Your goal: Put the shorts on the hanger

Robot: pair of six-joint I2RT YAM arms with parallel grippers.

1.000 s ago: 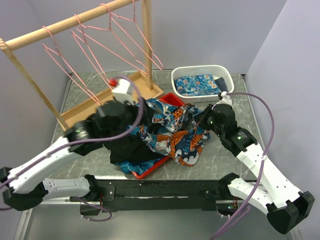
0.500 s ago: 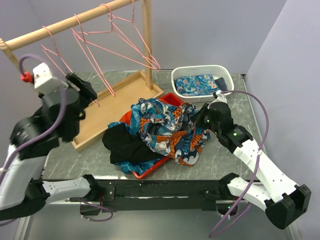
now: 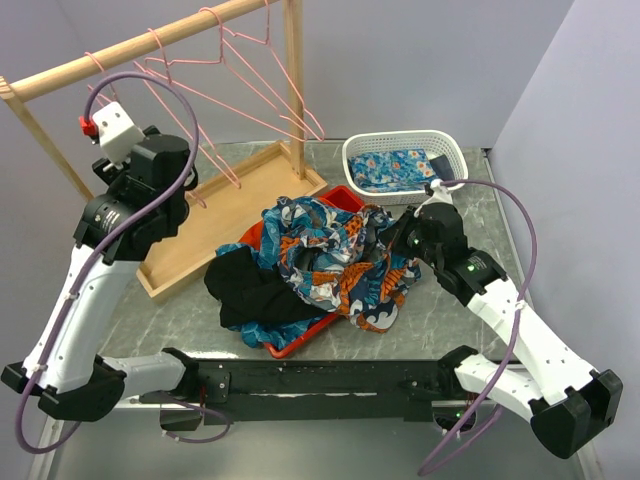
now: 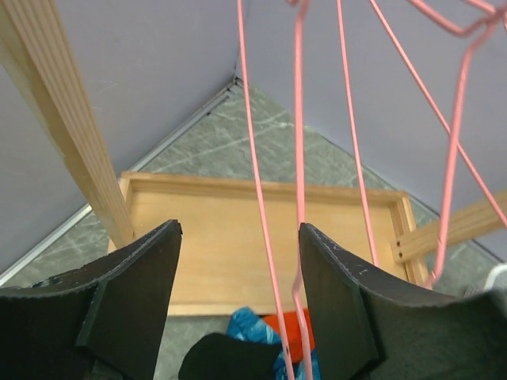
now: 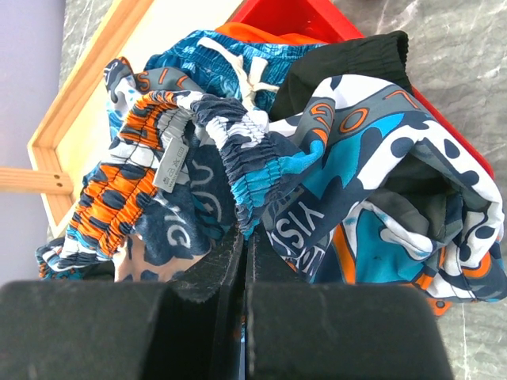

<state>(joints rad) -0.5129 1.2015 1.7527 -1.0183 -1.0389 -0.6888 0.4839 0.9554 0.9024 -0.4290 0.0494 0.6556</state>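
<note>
From overhead I see the large floppy shorts with the navy, teal, orange and white print heaped on the red plastic tray in the middle of the grey marbled desk. A plain black garment lies against their left side. My right end effector is at the right edge of that heap, but this view hides its fingers. The right wrist camera settles it: the two black fingers are pressed together with a fold of the elastic waistband pinched between them, and a grey label shows just to the left.

Overhead, my left arm is raised by the wooden rack rail, close to the hangers, again with the fingers unreadable. The left wrist camera shows the left end effector spread wide. Strands of a thin pink wire hanger run down between the fingers. One strand passes right by the right-hand finger, and I cannot tell whether it touches. Below lies the rack's flat wooden base.

The overhead view shows the white slotted basket, holding a folded blue flowered cloth
</note>
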